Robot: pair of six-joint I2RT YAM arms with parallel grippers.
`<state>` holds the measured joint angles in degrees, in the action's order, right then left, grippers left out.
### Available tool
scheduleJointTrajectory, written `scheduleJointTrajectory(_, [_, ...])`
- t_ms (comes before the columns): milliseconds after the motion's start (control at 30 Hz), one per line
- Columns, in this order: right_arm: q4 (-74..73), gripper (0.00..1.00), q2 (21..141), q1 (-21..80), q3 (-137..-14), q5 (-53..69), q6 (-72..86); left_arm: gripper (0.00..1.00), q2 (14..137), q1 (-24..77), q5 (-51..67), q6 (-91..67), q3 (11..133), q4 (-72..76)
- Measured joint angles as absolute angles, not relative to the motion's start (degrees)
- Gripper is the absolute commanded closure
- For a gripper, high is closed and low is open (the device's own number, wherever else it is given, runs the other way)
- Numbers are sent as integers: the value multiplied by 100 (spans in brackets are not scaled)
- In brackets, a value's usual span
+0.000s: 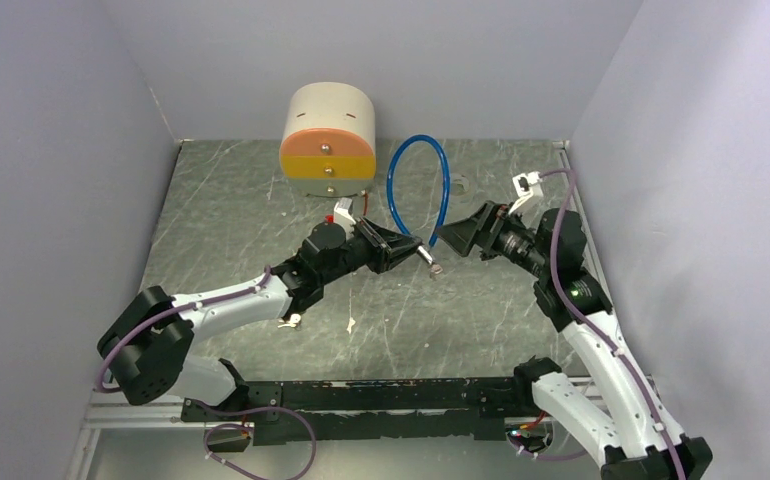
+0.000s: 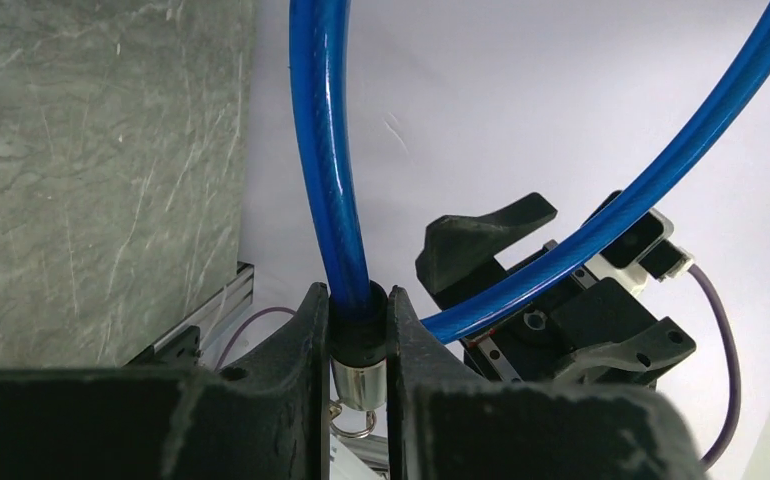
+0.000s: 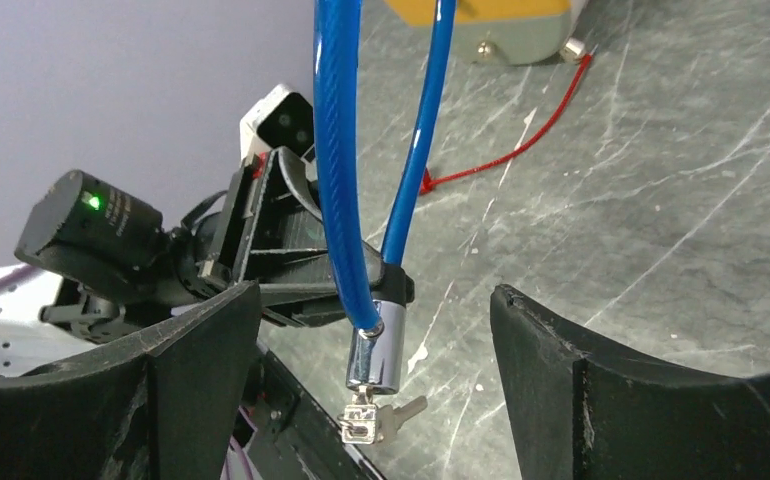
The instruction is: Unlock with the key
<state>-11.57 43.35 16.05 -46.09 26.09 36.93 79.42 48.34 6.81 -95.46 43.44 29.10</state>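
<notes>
A blue cable lock (image 1: pixel 416 185) loops up from the table's middle. My left gripper (image 1: pixel 411 245) is shut on its black collar (image 2: pixel 359 318), just above the chrome lock barrel (image 2: pixel 358 385). In the right wrist view the chrome barrel (image 3: pixel 379 345) hangs down with a silver key (image 3: pixel 363 420) in its end and a second key on the ring beside it. My right gripper (image 1: pixel 448 236) is open, its fingers (image 3: pixel 196 365) wide on either side of the barrel, touching nothing. The key end shows in the top view (image 1: pixel 434 266).
A cream and orange drawer box (image 1: pixel 328 140) stands at the back centre. A red string (image 3: pixel 521 140) lies on the marble tabletop (image 1: pixel 251 200) near it. Grey walls enclose the table on three sides. A black rail (image 1: pixel 381 400) runs along the near edge.
</notes>
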Motion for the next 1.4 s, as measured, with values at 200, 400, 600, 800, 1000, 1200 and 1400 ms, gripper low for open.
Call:
scheduleJointTrajectory(200, [-985,31,4619,1616,-4606,3186,3503,98,7935,4829,766,-9494,4344,2904])
scheduleJointTrajectory(400, [-714,80,5041,1719,-4611,3446,3365,97,7931,4829,794,-9478,4381,2676])
scheduleJointTrajectory(600, [-711,100,5234,2045,-4611,3236,3024,97,7738,4818,775,-9743,4440,1802])
scheduleJointTrajectory(800, [-720,100,4849,2259,-4611,2519,2856,98,7439,4818,746,-9832,4766,399])
scheduleJointTrajectory(1000, [-646,100,4619,2257,-4611,1822,2904,97,7402,4751,749,-9343,4792,-797])
scheduleJointTrajectory(1200, [-1284,100,5006,2252,-4694,1168,3044,98,7697,4665,639,-8235,5249,-1984])
scheduleJointTrajectory(1400, [-2493,85,5024,2248,-4698,617,3072,98,8230,4657,-12,-6663,6071,-3579])
